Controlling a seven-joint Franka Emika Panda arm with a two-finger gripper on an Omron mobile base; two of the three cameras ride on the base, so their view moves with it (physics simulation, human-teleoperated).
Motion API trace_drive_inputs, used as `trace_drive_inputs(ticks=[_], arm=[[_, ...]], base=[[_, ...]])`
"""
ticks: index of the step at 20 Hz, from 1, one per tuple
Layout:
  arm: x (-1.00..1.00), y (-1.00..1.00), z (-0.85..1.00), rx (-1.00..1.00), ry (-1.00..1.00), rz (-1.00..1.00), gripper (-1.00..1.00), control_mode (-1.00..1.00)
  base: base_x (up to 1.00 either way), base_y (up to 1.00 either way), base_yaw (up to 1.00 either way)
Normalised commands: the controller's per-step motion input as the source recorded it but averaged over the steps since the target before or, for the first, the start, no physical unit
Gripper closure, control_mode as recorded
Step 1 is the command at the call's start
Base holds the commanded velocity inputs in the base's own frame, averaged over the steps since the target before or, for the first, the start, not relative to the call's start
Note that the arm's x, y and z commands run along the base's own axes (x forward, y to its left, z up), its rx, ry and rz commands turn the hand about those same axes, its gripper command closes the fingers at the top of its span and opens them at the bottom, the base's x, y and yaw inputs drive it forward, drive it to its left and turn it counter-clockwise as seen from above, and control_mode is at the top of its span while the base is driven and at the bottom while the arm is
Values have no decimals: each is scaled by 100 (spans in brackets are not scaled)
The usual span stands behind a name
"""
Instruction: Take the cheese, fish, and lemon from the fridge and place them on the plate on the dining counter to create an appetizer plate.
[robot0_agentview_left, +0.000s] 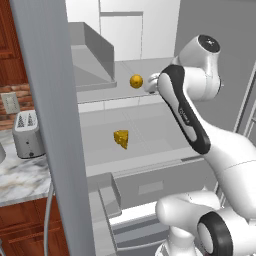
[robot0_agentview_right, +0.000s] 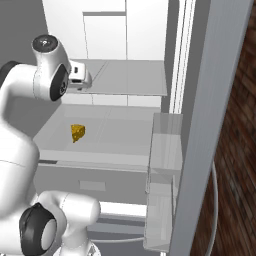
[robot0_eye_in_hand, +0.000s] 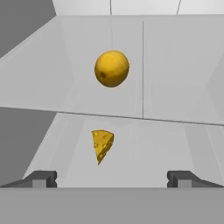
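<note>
Reaching into the open fridge (robot0_agentview_left: 150, 125), the gripper (robot0_eye_in_hand: 111, 177) faces the back wall with its jaws spread wide and nothing between them, and the move to come turns on one thing: the lemon (robot0_eye_in_hand: 111, 68) lies straight ahead of the gripper, deeper in and close to its centre line, so an advance along the line it is already pointing should, by my judgement, bring the fruit between the fingers. In the hand view the lemon sits on the glass shelf (robot0_eye_in_hand: 175, 65) a little beyond the gripper; in the left base view it rests just beside the hand, which hangs at the front of that same shelf. Being round, the lemon has no long axis to line up with, so any roll of the wrist would do. The cheese (robot0_agentview_left: 121, 138) lies on the shelf below the lemon, nearer the front edge, its thin end pointing down in the hand view; it is well under the gripper's line and would call for a drop in height first. The lemon looks the likelier first pick. Outside the fridge, left of its door (robot0_agentview_left: 55, 125), a toaster (robot0_agentview_left: 27, 132) stands on the marble countertop (robot0_agentview_left: 20, 180).
</note>
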Motion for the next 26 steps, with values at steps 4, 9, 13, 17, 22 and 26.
trace_drive_inputs(ticks=[4,9,13,17,22,26], arm=[[40,12,0,0,0,0,-100,-100],[47,7,0,0,0,0,-100,-100],[43,3,0,0,0,0,-100,-100],[33,8,0,0,0,0,-100,-100],[35,14,-5,0,0,0,-100,-100],[33,13,-9,0,0,0,-100,-100]], base=[[0,0,0],[0,0,0],[0,0,0],[0,0,0],[0,0,0],[0,0,0]])
